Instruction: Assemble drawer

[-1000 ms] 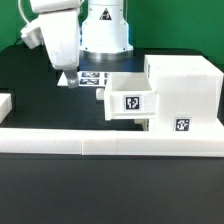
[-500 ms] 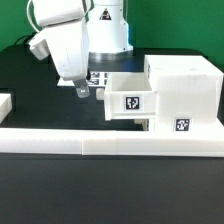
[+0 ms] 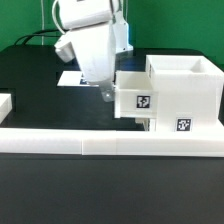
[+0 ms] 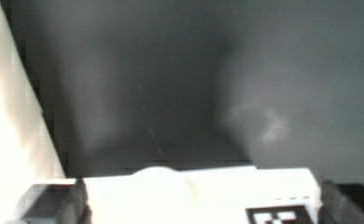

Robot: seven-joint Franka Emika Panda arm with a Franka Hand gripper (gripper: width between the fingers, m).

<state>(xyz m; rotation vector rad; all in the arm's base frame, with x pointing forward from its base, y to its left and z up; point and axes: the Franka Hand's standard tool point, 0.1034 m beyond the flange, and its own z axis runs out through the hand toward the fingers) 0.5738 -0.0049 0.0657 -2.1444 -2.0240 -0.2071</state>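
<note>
Exterior view: we see the drawer casing (image 3: 183, 95), a tall white box w/ open top, standing on the black table (image 3: 40, 90) at the view's right, just behind the long white border rail (image 3: 110, 142) that runs across the front. A square tag shows on the casing's lower front face. One tray (image 3: 136, 98) sits partly inside the casing, upper slot, sticking out toward the view's left; its front carries a tag too. A second tray, if in place below it, is mostly hidden, so we can't place it. The arm (image 3: 90, 40) reaches down from the top centre, and the gripper (image 3: 105, 91) is at the tray's protruding left end, touching or v. close to it. The fingers are partly hidden behind the wrist body and the tray wall, but the pincer stands wide open and grips nothing. The marker board (image 3: 68, 78) lies flat on the table behind the arm, mostly covered by it. A small white piece (image 3: 5, 103) sits at the view's left edge.

Wrist view: the tray (image 4: 205, 197) fills the near edge of the pic, white, w/ part of a tag visible, right up against the pincer. Two dark fingers show, one at each lower corner, beside the tray. Rest is dark table; a white strip runs along one side.
</note>
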